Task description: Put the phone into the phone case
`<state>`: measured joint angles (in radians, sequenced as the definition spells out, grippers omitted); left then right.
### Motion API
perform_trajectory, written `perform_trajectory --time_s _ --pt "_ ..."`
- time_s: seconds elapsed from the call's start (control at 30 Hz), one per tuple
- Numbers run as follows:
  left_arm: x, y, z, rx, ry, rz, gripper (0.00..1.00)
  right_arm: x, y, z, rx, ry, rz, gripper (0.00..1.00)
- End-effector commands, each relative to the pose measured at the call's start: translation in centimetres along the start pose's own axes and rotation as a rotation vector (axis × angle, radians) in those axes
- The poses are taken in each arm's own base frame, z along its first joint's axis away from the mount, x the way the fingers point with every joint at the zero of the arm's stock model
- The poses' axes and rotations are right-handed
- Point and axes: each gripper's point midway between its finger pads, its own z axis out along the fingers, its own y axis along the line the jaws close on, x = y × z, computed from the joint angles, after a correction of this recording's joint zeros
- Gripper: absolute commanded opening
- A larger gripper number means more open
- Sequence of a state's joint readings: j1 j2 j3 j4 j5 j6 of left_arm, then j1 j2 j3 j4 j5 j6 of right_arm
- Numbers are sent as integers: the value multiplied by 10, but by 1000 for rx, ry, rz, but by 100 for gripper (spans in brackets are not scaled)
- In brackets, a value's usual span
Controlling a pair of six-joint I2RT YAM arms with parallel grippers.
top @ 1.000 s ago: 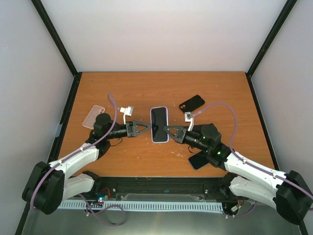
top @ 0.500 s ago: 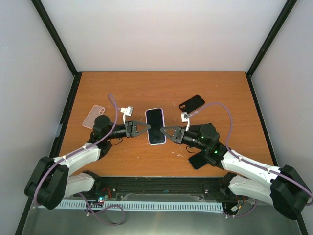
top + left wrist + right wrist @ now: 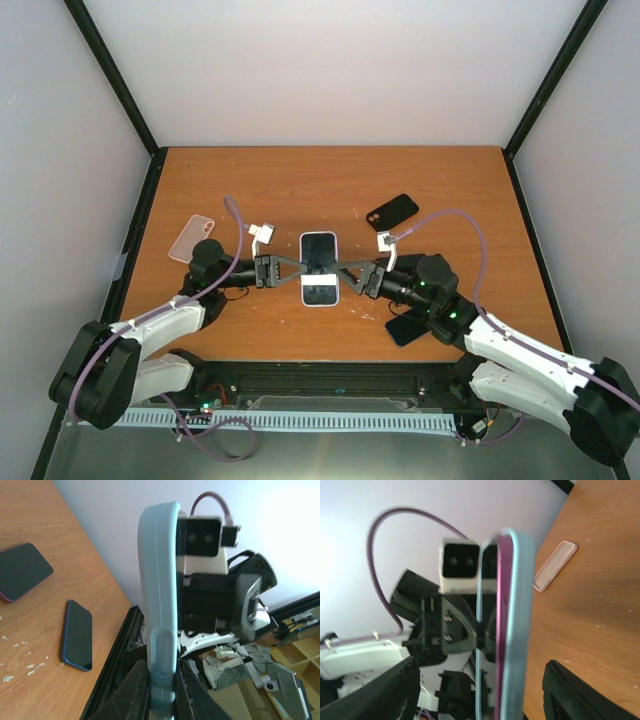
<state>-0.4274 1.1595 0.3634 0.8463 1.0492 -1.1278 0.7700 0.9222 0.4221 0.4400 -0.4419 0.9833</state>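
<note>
I see the phone (image 3: 319,252), screen up, over the middle of the table (image 3: 330,180), a little toward its near edge. It lies in a pale blue phone case (image 3: 159,605). A magenta edge shows along the rim, and I cannot tell whether it is fully seated. My left gripper (image 3: 297,268) is clamped on the case's edge. My right gripper (image 3: 343,273) has its fingers (image 3: 390,695) spread wide on either side of the case. A pink case (image 3: 191,237) lies near the table's left edge, and a black case (image 3: 392,211) lies right of its centre.
</note>
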Motion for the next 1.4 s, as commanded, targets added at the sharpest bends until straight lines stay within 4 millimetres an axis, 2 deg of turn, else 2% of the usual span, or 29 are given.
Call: perform_trajectory --time_s 0.0,0.13,0.37,0.5,0.73,0.8,0.93,0.97,1.17,1.27,1.3,1.37 --pt "5 -26 -1 66 70 141 0 -20 10 -13 82 -63 -81 69" --pt "11 -31 -1 72 118 168 0 -29 9 -15 172 -53 -101 73" --pt "14 -37 -2 80 152 204 0 -40 9 -5 274 0 -131 73" --pt "14 -34 -2 74 156 195 0 -37 21 4 206 43 -163 66" --pt "11 -36 -1 73 154 200 0 -27 22 10 169 95 -163 52" --pt "10 -35 0 71 153 201 0 -27 22 11 167 97 -163 45" --pt "4 -21 2 5 132 167 0 -31 20 9 179 72 -170 9" --pt "2 -16 4 -20 129 155 0 -33 19 8 189 62 -174 4" --pt "0 9 8 -91 150 71 0 -35 8 9 237 55 -198 3" --pt "-1 13 9 -105 151 58 0 -33 5 9 249 59 -192 4" --pt "-1 12 9 -104 148 59 0 -33 4 9 250 63 -192 10" --pt "-4 8 9 -95 137 66 0 -28 3 8 248 82 -184 35"
